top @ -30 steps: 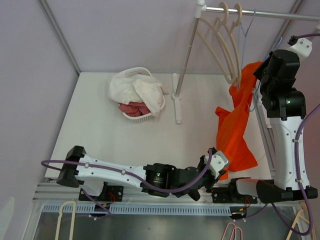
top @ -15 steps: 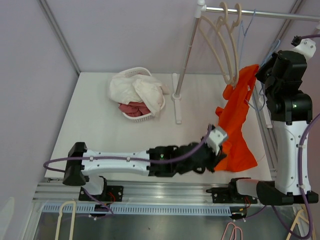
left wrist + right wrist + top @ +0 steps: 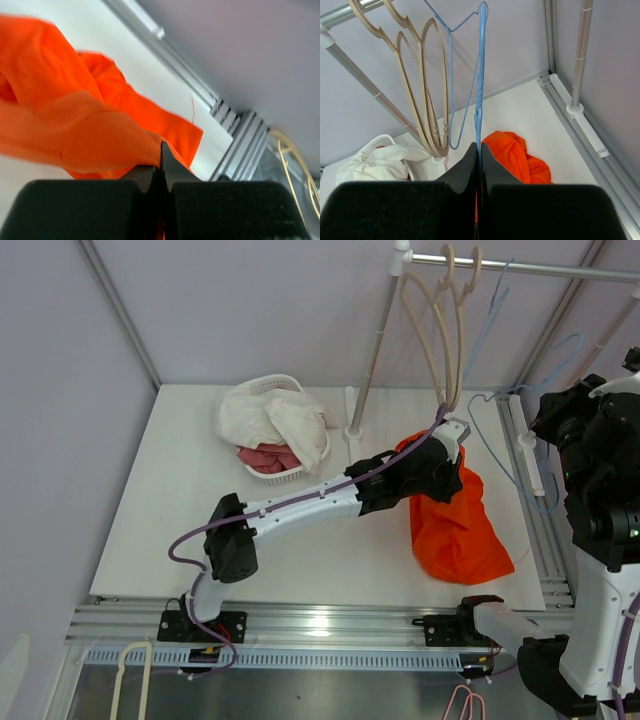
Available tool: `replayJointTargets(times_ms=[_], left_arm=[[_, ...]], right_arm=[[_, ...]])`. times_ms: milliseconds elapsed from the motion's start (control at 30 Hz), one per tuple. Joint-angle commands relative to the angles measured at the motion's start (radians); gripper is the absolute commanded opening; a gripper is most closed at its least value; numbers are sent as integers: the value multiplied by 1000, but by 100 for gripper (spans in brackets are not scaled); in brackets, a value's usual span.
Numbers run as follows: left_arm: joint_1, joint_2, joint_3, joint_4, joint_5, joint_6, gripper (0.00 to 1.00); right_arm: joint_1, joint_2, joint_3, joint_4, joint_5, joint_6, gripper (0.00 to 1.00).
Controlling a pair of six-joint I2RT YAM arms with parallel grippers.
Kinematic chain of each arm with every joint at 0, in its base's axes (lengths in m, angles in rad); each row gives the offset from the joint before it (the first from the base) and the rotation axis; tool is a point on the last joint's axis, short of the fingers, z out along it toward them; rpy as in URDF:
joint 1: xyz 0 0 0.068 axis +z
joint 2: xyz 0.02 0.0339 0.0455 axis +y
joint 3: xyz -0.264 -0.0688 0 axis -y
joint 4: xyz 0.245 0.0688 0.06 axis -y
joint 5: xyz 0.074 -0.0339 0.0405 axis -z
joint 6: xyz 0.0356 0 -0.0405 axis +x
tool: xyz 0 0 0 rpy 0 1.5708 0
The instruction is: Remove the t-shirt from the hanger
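The orange t-shirt (image 3: 455, 525) lies bunched on the white table at the right, its upper end lifted by my left gripper (image 3: 447, 472). That gripper is shut on a fold of the t-shirt (image 3: 75, 115), seen close up in the left wrist view. The thin blue wire hanger (image 3: 481, 75) is bare and held up in the air, apart from the shirt. My right gripper (image 3: 480, 147) is shut on the hanger's wire; in the top view it (image 3: 552, 420) is at the far right. The t-shirt (image 3: 520, 157) shows below the hanger.
Beige hangers (image 3: 445, 320) hang on the rack rail at the back right. The rack's pole stands on a base (image 3: 353, 435) mid-table. A white basket (image 3: 275, 435) of white and red clothes sits at the back left. A metal side rail (image 3: 530, 455) runs along the table's right edge.
My left arm swung from the front edge toward the back, pulling the t-shirt off the hanger. My right gripper drew the bare hanger to the right.
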Motion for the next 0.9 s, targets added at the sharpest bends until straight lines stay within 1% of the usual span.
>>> replayJointTargets(times_ms=[0, 67, 100, 167, 267, 333, 433, 467, 533, 567, 600, 633, 667, 700, 733, 767, 833, 867], left_arm=[[-11, -2, -14, -38, 120, -46, 1], [-20, -42, -105, 23, 143, -65, 1], [-24, -88, -152, 42, 143, -66, 1], [-43, -130, -191, 45, 137, -57, 1], [-61, -206, -193, 7, 131, -31, 1], [-61, -267, -180, -16, 129, -16, 1], [-38, -333, -55, -119, 36, 32, 1], [0, -344, -24, -143, 25, 56, 1], [54, -363, 97, -179, 20, 87, 1], [119, -364, 131, -185, 20, 95, 1], [153, -364, 165, -187, 31, 101, 1], [193, -361, 261, -185, 31, 108, 1], [271, -361, 284, -170, 28, 110, 1], [308, -364, 315, -142, 27, 113, 1], [348, -367, 332, -72, 24, 116, 1], [430, -374, 337, -34, 23, 112, 1], [512, -378, 347, 43, 13, 98, 1], [588, -381, 323, 145, 7, 98, 1]], right_arm=[[5, -29, -25, 81, 21, -61, 0], [5, -21, -10, 97, 46, -87, 0], [5, -12, 6, 91, 61, -92, 0], [5, 17, 42, 95, 100, -107, 0], [5, 44, 38, 152, 104, -127, 0], [5, 58, 21, 231, 94, -157, 0], [5, 109, 1, 340, 71, -200, 0], [5, 124, 4, 362, 63, -208, 0], [5, 164, 12, 425, 63, -234, 0], [5, 172, 7, 451, 69, -245, 0], [3, 183, -5, 506, 77, -254, 0], [5, 187, -14, 534, 81, -279, 0], [5, 190, -28, 570, 83, -289, 0], [3, 190, -43, 639, 90, -302, 0], [3, 199, -59, 664, 98, -306, 0], [0, 210, -60, 684, 101, -317, 0], [-7, 250, -37, 716, 100, -319, 0], [-9, 264, -31, 727, 101, -322, 0]])
